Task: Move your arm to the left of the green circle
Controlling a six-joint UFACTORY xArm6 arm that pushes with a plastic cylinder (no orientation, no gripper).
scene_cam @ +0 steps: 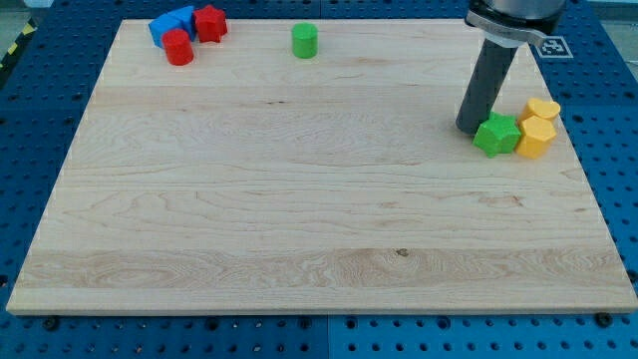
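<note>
The arm ends in a rod without jaws, holding nothing. Its tip [469, 127] touches the green star [496, 135]; route it clear of that block, stopping left of the green cylinder [304, 41].

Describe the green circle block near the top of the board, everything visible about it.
The green circle is a short, solid-looking cylinder in bright green, standing upright on its flat end on the wooden board, close to the view's top edge and a little left of centre. Its top face looks lighter than its side. Nothing touches it: the red and blue blocks lie apart to the view's left, and my tip is far off to the view's right, beside the green star-like block.
</note>
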